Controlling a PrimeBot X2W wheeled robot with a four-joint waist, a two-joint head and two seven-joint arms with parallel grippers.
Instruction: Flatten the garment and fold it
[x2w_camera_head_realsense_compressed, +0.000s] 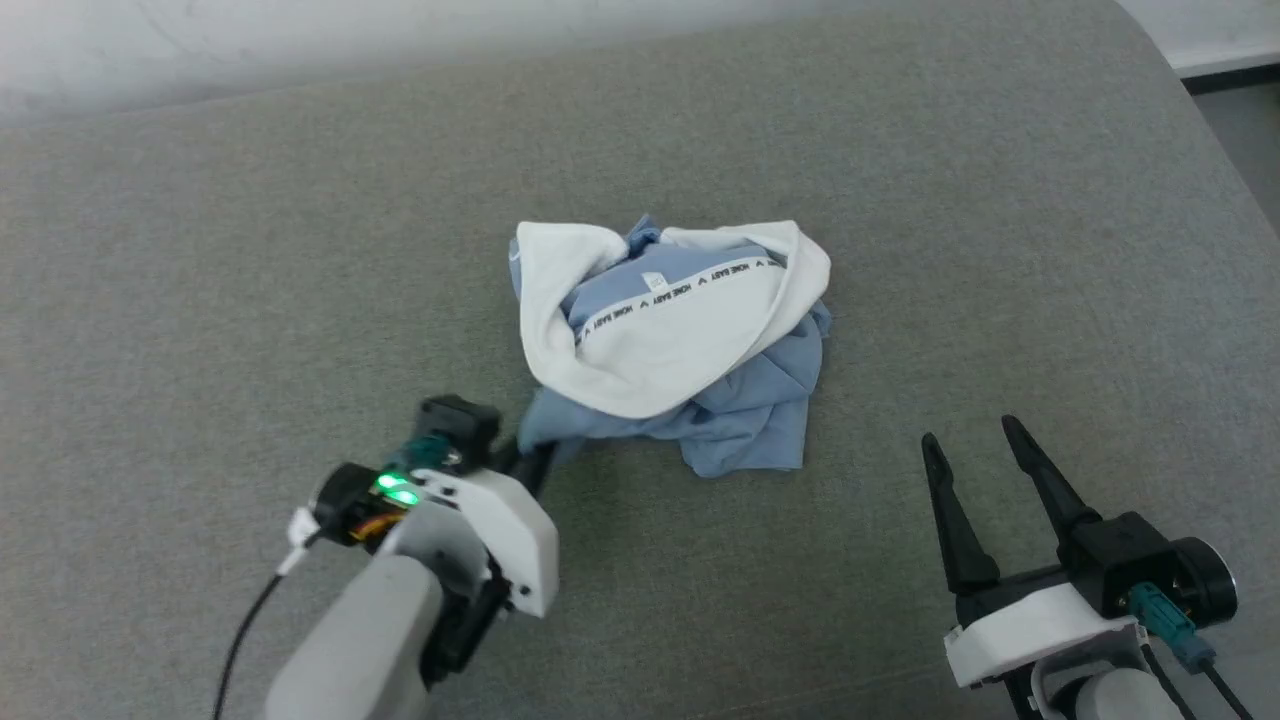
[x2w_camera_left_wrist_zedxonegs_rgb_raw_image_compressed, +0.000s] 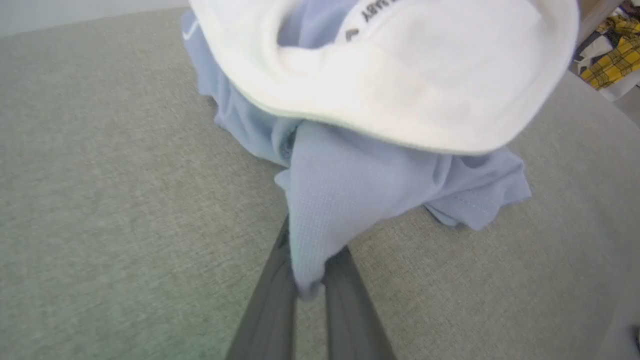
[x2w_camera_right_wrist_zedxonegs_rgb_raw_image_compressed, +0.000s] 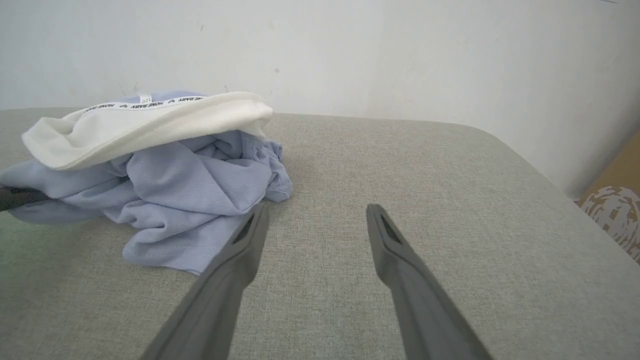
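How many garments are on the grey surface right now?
1: the garment, bunched in the middle of the grey surface, one fold pinched by the left gripper. Another could hide beneath it.

Open grey cushion (x2w_camera_head_realsense_compressed: 950, 200) right of and beyond the garment (x2w_camera_head_realsense_compressed: 680, 330) heap: free room for my right gripper (x2w_camera_head_realsense_compressed: 968, 432). Near-left blocked by my left gripper (x2w_camera_head_realsense_compressed: 545, 455), clamped on a fold. Far side bounded by wall (x2w_camera_right_wrist_zedxonegs_rgb_raw_image_compressed: 350, 50).

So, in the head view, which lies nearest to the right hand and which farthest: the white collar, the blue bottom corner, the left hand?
1. Blue bottom corner, at the front right, facing the right hand.
2. White collar, on top, in the middle.
3. Left hand, at the far left, shut on the garment.
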